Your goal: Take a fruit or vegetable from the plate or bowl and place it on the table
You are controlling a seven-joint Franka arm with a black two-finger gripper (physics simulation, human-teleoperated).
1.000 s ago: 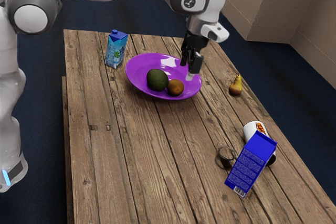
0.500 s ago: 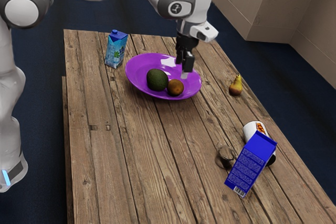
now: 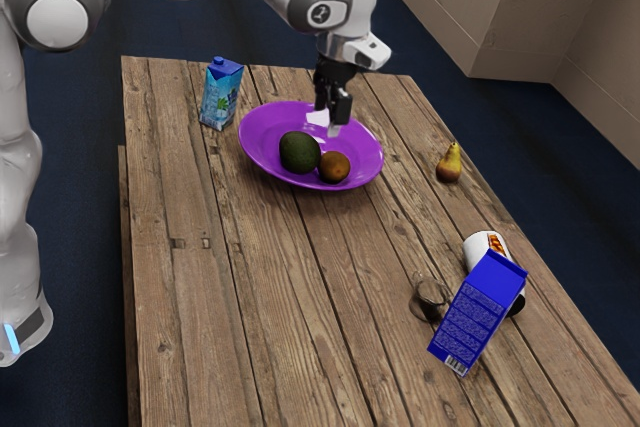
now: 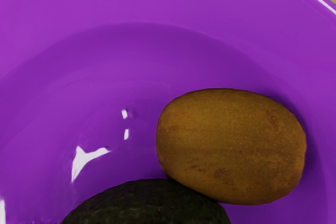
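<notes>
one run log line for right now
hand open, empty, over purple bowl | kiwi beside avocado in bowl | pear on table | pick not yet made

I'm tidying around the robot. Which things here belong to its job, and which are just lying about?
Job:
- bowl
- avocado
- kiwi
- table

Lying about:
- pear
- drink carton
- blue box
- white container
- small dark item

Swung gripper [image 3: 329,120] toward the exterior view's left.
Left the purple bowl's rim [image 3: 373,164] at the exterior view's right farther behind.
</notes>
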